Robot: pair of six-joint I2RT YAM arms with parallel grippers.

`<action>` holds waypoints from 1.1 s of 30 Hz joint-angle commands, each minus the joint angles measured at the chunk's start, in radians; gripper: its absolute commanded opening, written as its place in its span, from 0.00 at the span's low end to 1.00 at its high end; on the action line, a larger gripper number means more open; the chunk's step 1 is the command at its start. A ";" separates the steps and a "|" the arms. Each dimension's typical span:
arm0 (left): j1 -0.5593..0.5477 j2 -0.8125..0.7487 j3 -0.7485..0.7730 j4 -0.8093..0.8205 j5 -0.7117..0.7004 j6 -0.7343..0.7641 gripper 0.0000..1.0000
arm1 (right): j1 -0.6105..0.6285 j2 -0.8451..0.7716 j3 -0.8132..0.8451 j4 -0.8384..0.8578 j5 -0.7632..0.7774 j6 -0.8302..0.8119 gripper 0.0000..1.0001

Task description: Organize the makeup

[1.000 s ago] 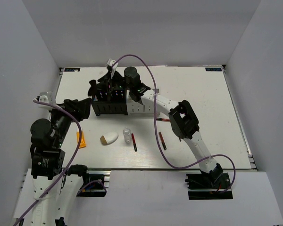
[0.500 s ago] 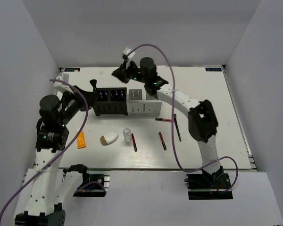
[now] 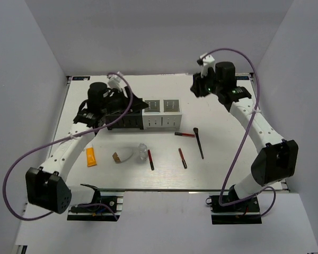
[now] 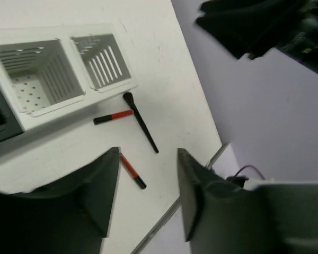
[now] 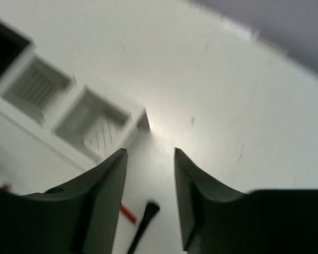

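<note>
Both grippers are empty with jaws apart. My right gripper (image 5: 148, 153) hangs high over the far right of the table (image 3: 228, 159), nothing between the fingers. My left gripper (image 4: 147, 159) is above the black organizer (image 3: 122, 120), also released.

One brush already stands in the black organizer; the rest of the makeup is loose on the table in front of the boxes:
- The brush (image 3: 199, 142) is nearest my right arm, its head just beside a red-and-black stick (image 3: 184, 135), maybe touching.
- The second stick (image 3: 183, 157) and third stick (image 3: 150, 160) lie nearer the front.
- The clear bottle (image 3: 143, 152), sponge (image 3: 123, 155) and orange tube (image 3: 90, 157) are on the left side.

No makeup shows in the white organizer (image 3: 161, 114) slots.

Likely step: right arm goes for the brush. To do it well, I drop straight over mid-handle with jaws across the shaft. I stay off the head so the neighbouring stick isn't caught. I close low at the table and lift clear before swinging to a slot.
</note>
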 commanded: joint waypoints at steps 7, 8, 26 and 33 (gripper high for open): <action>-0.193 0.166 0.171 -0.102 -0.146 0.080 0.72 | -0.103 0.013 -0.185 -0.514 -0.086 -0.131 0.57; -0.205 0.166 0.170 -0.104 -0.161 0.086 0.72 | -0.108 0.022 -0.200 -0.523 -0.088 -0.137 0.57; -0.216 -0.096 0.021 -0.213 -0.355 0.057 0.77 | -0.029 0.263 -0.229 -0.514 0.021 -0.093 0.51; -0.216 -0.159 -0.010 -0.254 -0.401 0.049 0.78 | -0.006 0.324 -0.212 -0.467 0.076 -0.029 0.54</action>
